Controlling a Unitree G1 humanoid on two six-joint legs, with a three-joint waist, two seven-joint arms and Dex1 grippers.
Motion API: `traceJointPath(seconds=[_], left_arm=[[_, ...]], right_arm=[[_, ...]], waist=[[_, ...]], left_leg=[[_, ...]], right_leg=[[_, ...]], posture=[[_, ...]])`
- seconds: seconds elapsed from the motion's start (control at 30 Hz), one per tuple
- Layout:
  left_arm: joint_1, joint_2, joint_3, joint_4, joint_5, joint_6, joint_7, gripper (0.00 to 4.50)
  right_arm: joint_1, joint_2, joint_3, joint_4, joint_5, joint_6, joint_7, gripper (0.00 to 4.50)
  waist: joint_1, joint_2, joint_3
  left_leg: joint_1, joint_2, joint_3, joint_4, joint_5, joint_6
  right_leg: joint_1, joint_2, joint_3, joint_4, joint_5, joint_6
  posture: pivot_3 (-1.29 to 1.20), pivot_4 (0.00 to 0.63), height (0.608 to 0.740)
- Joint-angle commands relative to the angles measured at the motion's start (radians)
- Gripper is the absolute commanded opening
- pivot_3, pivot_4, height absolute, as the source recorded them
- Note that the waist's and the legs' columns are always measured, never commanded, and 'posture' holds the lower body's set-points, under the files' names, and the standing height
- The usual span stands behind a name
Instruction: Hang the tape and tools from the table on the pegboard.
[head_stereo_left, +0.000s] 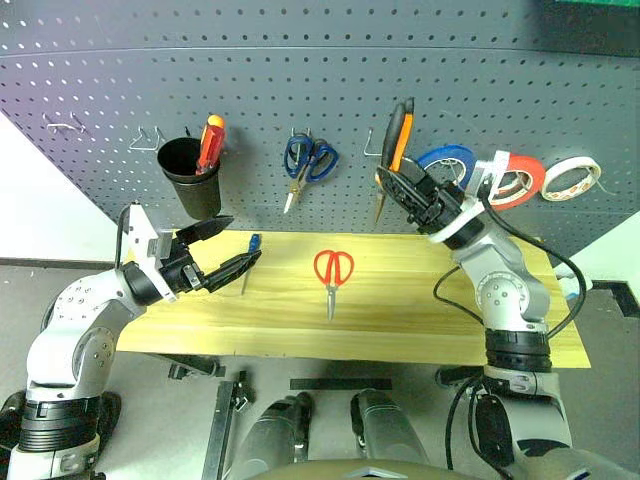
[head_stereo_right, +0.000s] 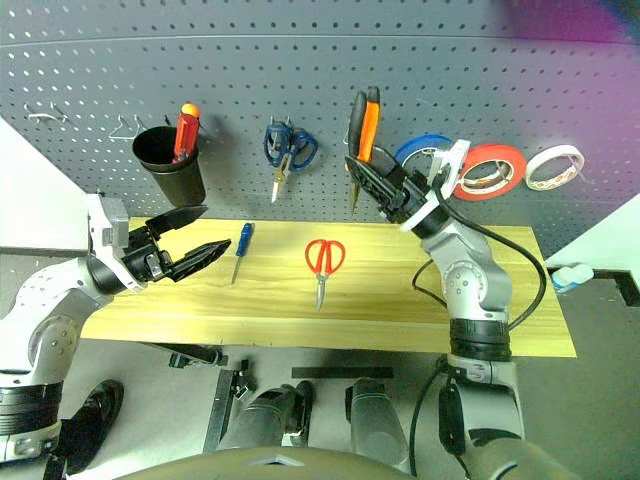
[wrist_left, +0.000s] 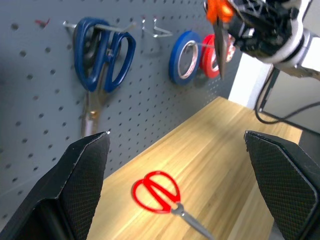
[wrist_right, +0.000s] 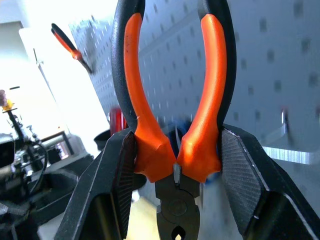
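Orange-and-black pliers (wrist_right: 175, 125) sit clamped near the pivot in our right gripper (head_stereo_left: 412, 196), handles up, right in front of the pegboard (head_stereo_left: 300, 90). If we misjudge the wire hook (head_stereo_left: 372, 147), the handles may strike it and twist in the pads, or slide off and drop. Our left gripper (head_stereo_left: 222, 248) hangs wide and empty over the table (head_stereo_left: 420, 310); the red scissors (head_stereo_left: 333, 270) and blue screwdriver (head_stereo_left: 252, 250) wait there, and the red tape (head_stereo_left: 517, 178) hangs already.

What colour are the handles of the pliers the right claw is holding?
Orange with black edging on the pliers, clearest in the right wrist view.
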Motion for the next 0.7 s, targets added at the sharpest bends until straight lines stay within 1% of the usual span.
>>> traceJointPath(seconds=[0.03,0.2,0.4,0.53,0.7], left_arm=[[-0.009,0.001,0.017,-0.023,-0.012,-0.013,0.002,4.5],[-0.024,-0.001,0.013,-0.014,-0.007,-0.018,0.003,4.5],[-0.026,0.003,0.011,-0.02,-0.006,-0.01,0.004,4.5],[-0.015,0.01,0.016,-0.031,-0.007,-0.004,0.005,4.5],[-0.002,0.017,0.026,-0.045,-0.018,0.004,0.01,4.5]], right_arm=[[-0.08,0.01,-0.024,0.032,-0.049,-0.095,-0.069,2.13],[-0.163,0.054,-0.03,0.175,-0.114,-0.218,-0.148,2.13],[-0.257,0.121,-0.007,0.354,-0.207,-0.383,-0.206,2.13],[-0.301,0.154,-0.015,0.417,-0.218,-0.441,-0.232,2.13],[-0.34,0.192,-0.007,0.486,-0.245,-0.508,-0.264,2.13]], waist=[[-0.007,0.0,-0.008],[-0.029,0.001,-0.023],[-0.056,0.002,-0.024],[-0.063,0.002,-0.024],[-0.059,0.002,-0.024]], left_leg=[[0.0,0.0,0.0,0.0,0.0,0.0],[0.001,0.0,0.0,0.0,0.0,0.0],[0.002,0.0,0.0,0.005,0.001,-0.001],[0.002,0.0,0.0,0.01,0.001,-0.001],[0.002,0.002,-0.001,0.013,0.0,0.001]], right_leg=[[0.0,0.0,0.0,0.0,0.0,0.0],[0.0,0.0,0.0,0.002,0.0,0.0],[0.0,0.001,0.0,0.008,0.001,-0.001],[-0.001,0.002,0.001,0.015,0.001,-0.001],[0.0,0.004,0.001,0.017,0.002,-0.004]], posture=[[-0.21,0.075,0.74],[-0.21,0.074,0.74],[-0.19,0.082,0.74],[-0.19,0.083,0.74],[-0.17,0.092,0.74]])
